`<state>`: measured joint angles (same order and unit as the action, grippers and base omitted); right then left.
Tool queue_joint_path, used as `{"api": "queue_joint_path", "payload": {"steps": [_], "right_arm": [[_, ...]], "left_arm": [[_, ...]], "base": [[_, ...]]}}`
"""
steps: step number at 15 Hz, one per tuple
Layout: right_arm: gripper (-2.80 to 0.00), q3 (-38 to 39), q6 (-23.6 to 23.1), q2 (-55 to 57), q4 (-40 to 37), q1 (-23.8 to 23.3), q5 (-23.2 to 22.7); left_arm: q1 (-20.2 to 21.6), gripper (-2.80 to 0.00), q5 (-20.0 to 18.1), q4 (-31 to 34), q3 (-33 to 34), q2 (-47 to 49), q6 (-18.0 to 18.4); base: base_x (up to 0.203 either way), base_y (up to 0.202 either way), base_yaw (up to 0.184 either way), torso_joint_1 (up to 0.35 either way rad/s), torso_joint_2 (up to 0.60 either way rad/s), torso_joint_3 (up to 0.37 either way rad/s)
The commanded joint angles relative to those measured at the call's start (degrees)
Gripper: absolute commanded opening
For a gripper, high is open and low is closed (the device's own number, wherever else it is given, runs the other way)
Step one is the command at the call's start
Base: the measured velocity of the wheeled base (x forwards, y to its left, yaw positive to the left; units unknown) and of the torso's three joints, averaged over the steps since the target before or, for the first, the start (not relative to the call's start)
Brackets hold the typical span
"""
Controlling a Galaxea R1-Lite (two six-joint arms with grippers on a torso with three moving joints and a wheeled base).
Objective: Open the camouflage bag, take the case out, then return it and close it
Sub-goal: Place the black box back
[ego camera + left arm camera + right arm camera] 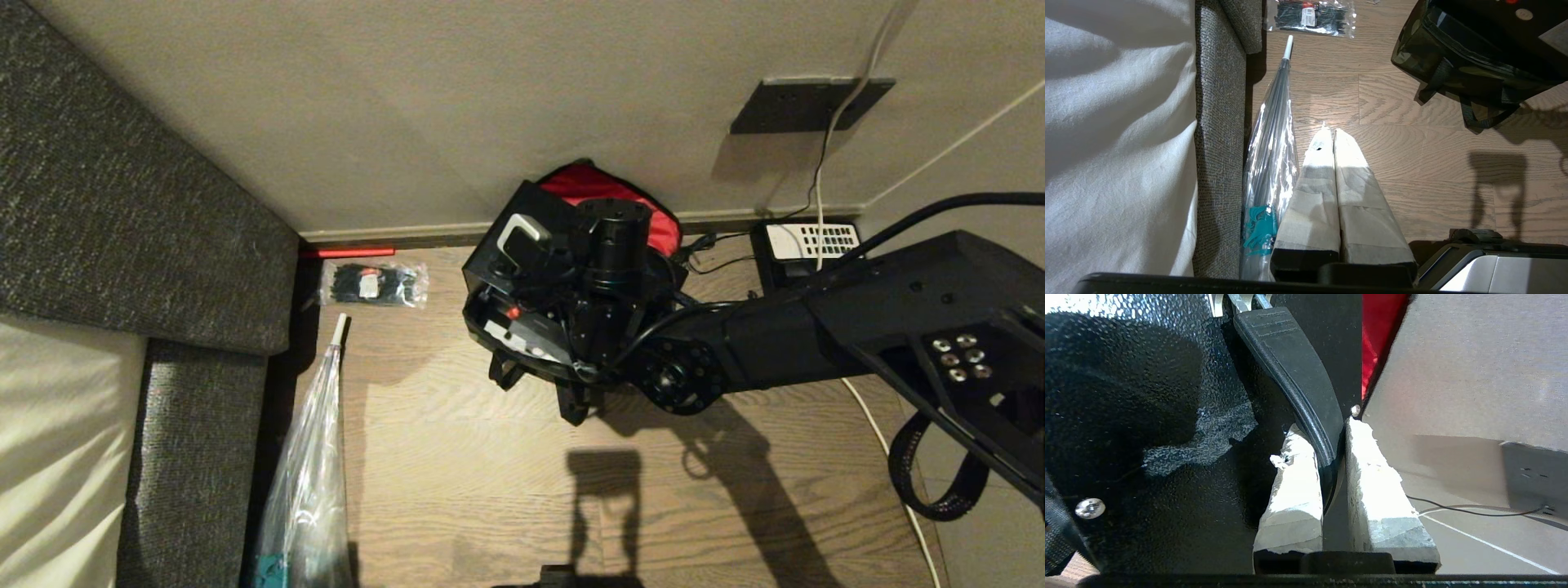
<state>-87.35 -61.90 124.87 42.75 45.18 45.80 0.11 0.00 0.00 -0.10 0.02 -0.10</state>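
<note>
The camouflage bag (1457,69) stands on the wooden floor against the wall, its lid thrown back so the red lining (588,184) shows. The black textured case (490,278) sits upright in the bag's mouth, its red latch (513,312) facing me. My right gripper (1327,428) is shut on the case's black handle (1294,363), which runs between the padded fingers; the case's wall (1147,416) lies close beside them. My left gripper (1331,130) hangs shut and empty over the floor, well away from the bag.
A grey upholstered sofa (122,204) fills the left side. A clear-wrapped umbrella (310,474) and a packet of black cable ties (375,283) lie beside it. A black telephone (808,245) with cables sits by the wall to the bag's right.
</note>
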Motion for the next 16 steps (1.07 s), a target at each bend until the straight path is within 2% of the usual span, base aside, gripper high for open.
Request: {"api": "queue_joint_path", "payload": {"steps": [1,8,16], "right_arm": [[-2.80,0.3,-0.3,-1.0,0.2,-0.1,0.3],[-2.80,4.9,0.8,-3.1,0.2,0.0,0.3],[-2.80,4.6,1.6,-1.2,0.7,0.0,0.3]], "left_arm": [[0.0,-2.80,0.0,0.0,0.0,-0.2,0.0],[0.1,-2.80,0.0,0.0,0.0,-0.1,0.0],[0.0,-2.80,0.0,0.0,0.0,-0.2,0.0]], "base": [[0.000,0.000,0.000,0.000,0.00,0.000],[0.000,0.000,0.000,0.000,0.00,0.000],[0.000,0.000,0.000,0.000,0.00,0.000]]}}
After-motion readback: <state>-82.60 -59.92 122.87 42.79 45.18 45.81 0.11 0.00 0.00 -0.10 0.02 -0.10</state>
